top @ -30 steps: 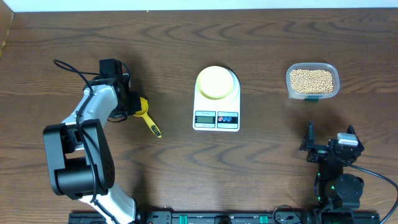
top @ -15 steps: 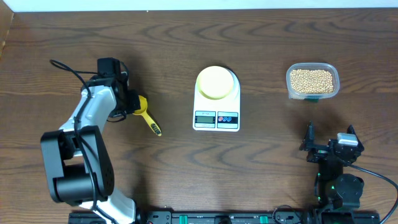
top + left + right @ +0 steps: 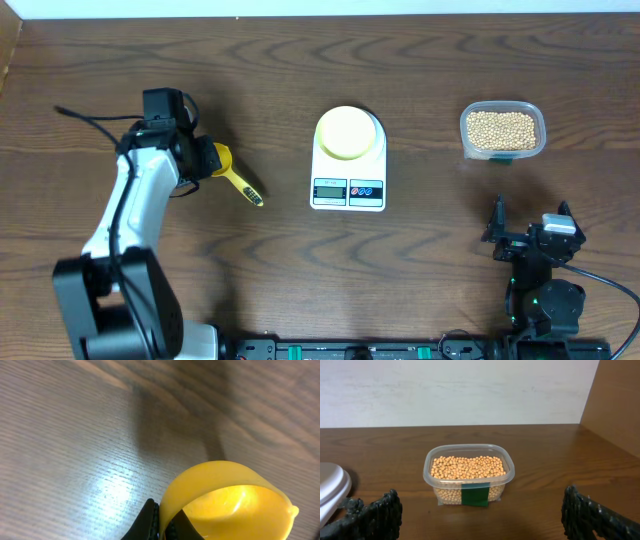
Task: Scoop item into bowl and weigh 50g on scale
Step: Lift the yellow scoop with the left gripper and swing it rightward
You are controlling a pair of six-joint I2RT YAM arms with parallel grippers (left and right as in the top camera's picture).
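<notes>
Soybeans are all sitting in the clear plastic tub at the far right of the table, well apart from everything else. None are showing in the pale-yellow bowl, which is resting on top of the white kitchen scale in the middle. So I'm reading this as the very first step: getting hold of the scoop.

Left tool is clamping tight on the cup end of the yellow scoop, pinching its rim, with the handle pointing off toward the scale. Right tool is sitting with its jaws spread wide, gripping nothing, facing the tub from the near side.

Next, I'm guessing, the scoop is going across past the scale to the tub. That's looking like a long reach for the left arm, and gripping by the cup instead of the handle is looking awkward for digging in.

The scoop is hanging clear of the table. The left wrist view is cropping most of it, and the scale's display is too small to read.
</notes>
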